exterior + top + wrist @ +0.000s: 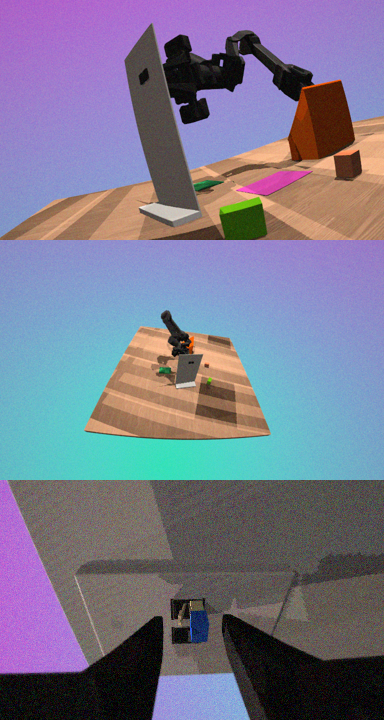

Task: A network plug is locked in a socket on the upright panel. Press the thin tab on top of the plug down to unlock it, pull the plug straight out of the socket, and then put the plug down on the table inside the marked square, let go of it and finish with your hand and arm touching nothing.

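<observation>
Black pincer (182,352) (172,77) (192,623) spread partway — gap between fingertips, nothing pinched. Blue plug (199,625) at socket openings (180,635) on upright panel (187,371) (158,118) (125,525), seen beyond fingertips in wrist view. Whether plug's tab is pressed — cannot tell. Magenta patch (274,182) and dark-green patch (165,370) (207,185) lie flat on table (141,412) (113,209). Bright-green block (209,380) (243,219) near panel's foot, small brown block (206,364) (348,164) farther off.

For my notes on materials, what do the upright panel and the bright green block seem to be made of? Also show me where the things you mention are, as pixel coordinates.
Upright panel (189,373) (158,121): perhaps painted metal or plastic, matt; even grey, thin edge.
Bright green block (209,380) (244,222): possibly matt plastic or painted wood; flat colour, no visible grain.
</observation>
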Controlling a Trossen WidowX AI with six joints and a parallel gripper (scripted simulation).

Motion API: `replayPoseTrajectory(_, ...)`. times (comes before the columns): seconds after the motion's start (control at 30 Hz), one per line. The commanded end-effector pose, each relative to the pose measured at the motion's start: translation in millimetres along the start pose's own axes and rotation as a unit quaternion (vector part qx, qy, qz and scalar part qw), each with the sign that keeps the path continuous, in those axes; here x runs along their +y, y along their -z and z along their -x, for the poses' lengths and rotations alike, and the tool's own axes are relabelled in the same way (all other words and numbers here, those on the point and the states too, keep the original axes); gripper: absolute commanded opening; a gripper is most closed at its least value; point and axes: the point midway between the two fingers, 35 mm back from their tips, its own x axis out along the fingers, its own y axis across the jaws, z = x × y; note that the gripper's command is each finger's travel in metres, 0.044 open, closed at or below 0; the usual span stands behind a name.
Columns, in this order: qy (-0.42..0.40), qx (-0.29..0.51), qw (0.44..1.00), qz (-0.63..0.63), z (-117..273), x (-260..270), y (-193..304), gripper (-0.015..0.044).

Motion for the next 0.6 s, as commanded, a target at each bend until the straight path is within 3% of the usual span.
replayPoseTrajectory(0.0,0.002,-0.001,1.0,-0.003,-5.7,-1.3,-1.0,0.0156)
replayPoseTrajectory(0.03,0.002,-0.001,1.0,-0.003,-5.9,-1.3,-1.1,0.0156)
replayPoseTrajectory(0.13,0.002,-0.001,1.0,-0.003,-5.9,-1.3,-1.1,0.0077)
replayPoseTrajectory(0.57,0.002,-0.001,1.0,-0.003,-5.9,-1.3,-1.1,0.0)
